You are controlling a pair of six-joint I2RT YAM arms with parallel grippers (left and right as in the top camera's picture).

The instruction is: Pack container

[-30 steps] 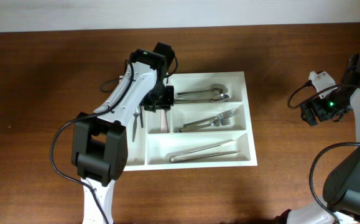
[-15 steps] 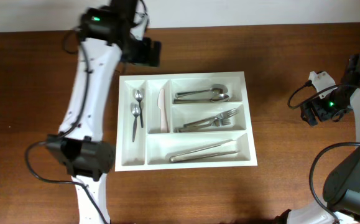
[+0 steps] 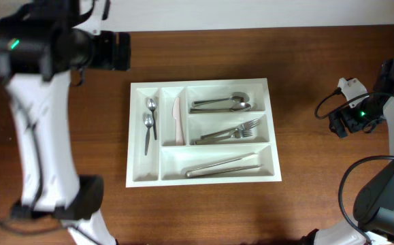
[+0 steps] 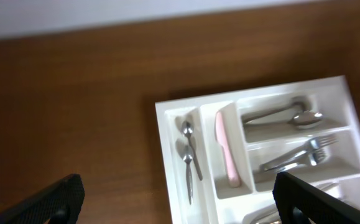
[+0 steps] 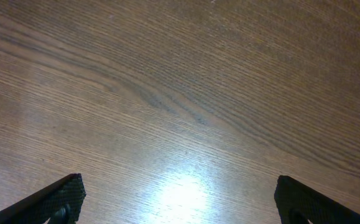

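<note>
My left gripper [image 4: 176, 186] hangs high over the table [image 3: 305, 204], at about ten o'clock from the container [image 3: 203, 83]. Its two dark fingers [image 4: 55, 199] are spread wide with nothing between them. My right gripper [image 5: 176, 190] is just as wide and just as bare, out at three o'clock over plain wood. I judge both arms are held clear so the tray can be seen whole from above (handy for checking the packing).

The container sits mid-table, its long sides running nine to three. It is smooth white moulded plastic with square corners and thin dividing walls. The sorting seems to go by kind and length. On the nine o'clock side, two small spoons [image 3: 148, 122] lie in the outer narrow slot, bowls toward twelve. A pink knife [image 3: 177, 121], matte and plastic-looking, lies in the next slot. The wide bays hold large spoons [image 3: 220, 103] at twelve, forks [image 3: 232, 131] in the middle, and long steel pieces [image 3: 224, 165] at six; I cannot tell whether those are tongs or knives. The metal glints. The table is dark, grained wood with a glossy sheen.

I see no loose utensil, so packing looks about done.
</note>
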